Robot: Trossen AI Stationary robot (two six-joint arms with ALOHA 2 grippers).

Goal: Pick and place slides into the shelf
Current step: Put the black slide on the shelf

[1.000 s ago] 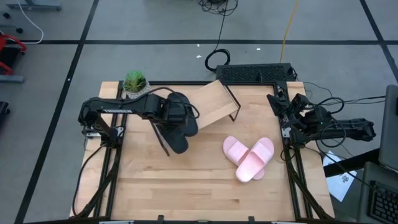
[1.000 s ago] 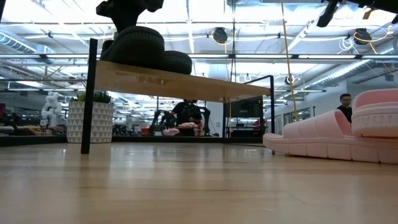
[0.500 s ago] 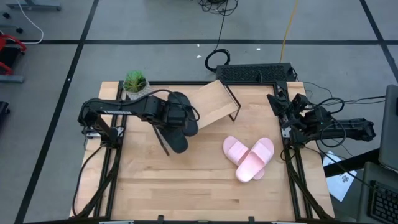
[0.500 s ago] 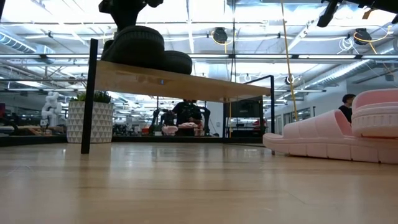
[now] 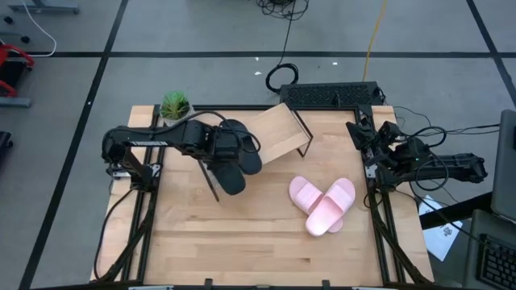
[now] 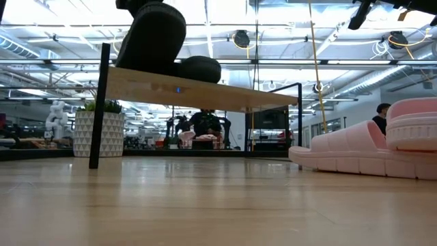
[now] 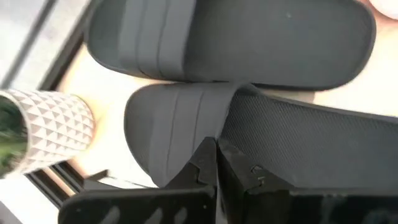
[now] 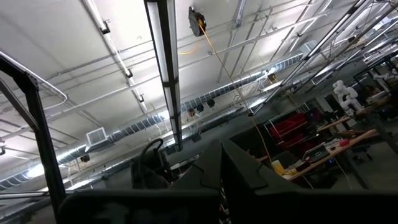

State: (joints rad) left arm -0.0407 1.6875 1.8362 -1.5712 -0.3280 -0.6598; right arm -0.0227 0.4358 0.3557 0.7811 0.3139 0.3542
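Up on the shelf (image 5: 278, 133), one black slide (image 6: 198, 70) lies flat while the second black slide (image 6: 156, 34) stands tilted with its near end raised, its strap pinched by the left gripper (image 7: 216, 163). Placing looks half done: next it wants lowering flat beside its mate, then letting go. Well apart, the pink slides (image 5: 324, 202) overlap on the tabletop; the right gripper (image 5: 372, 138) waits at the edge, fingers together.

Shelf (image 5: 278, 129) end under black slides (image 5: 234, 165)
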